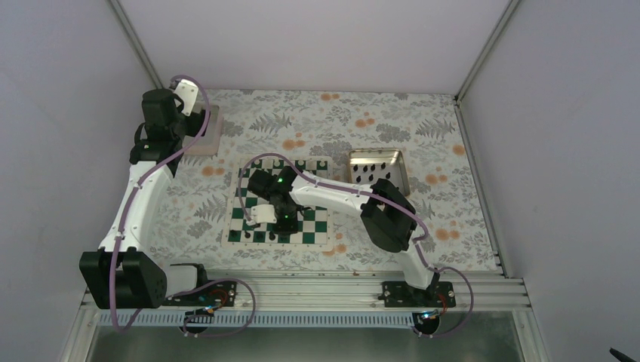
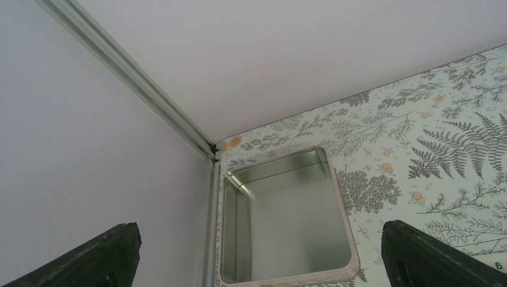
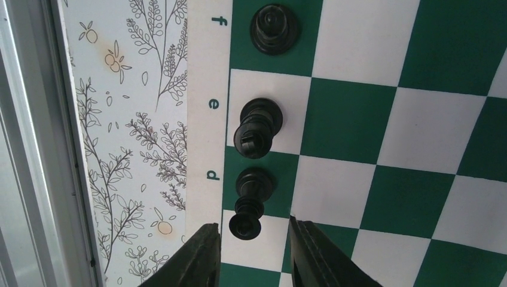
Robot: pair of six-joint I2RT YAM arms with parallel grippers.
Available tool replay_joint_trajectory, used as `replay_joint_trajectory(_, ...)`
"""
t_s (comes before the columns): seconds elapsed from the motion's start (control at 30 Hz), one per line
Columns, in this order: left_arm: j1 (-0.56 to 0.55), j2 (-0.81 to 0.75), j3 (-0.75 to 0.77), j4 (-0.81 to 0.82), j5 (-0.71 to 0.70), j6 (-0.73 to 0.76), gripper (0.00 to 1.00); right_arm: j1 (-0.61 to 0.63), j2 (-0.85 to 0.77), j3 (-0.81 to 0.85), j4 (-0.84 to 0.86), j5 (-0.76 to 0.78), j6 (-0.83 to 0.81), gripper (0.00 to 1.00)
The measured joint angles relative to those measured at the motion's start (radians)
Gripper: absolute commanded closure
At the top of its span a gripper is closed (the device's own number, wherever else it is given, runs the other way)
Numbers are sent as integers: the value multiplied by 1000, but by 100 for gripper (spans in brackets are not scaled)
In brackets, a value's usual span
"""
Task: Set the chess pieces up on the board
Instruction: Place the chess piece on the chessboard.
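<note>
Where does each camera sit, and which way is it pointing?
Top external: fixed above and behind the arm bases, looking down at the table; both arms show.
Left wrist: on the left arm, facing the pale tray in the far corner; the open left claw frames it.
Right wrist: above the board, looking down at three black pieces; the right claw shows.
Shared: top external and right wrist both see the board.

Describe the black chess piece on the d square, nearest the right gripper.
The black chess piece is glossy and plastic-looking: round base, slim waist, small knobbed head. It seems to stand upright on the green edge square by the letter d of the board. Its head lies between the open fingers of the right gripper, a gap on each side; only the board touches it.
</note>
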Motion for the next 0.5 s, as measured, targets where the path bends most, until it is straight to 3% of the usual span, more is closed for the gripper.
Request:
replay_joint_trajectory(0.3,2,0,0,2,3,1,0,-19,-43,23,-31,-21,-4,58)
replay_joint_trajectory(0.5,6,0,8,0,3,1,0,-143,-303,34,-47,-82,-12,57)
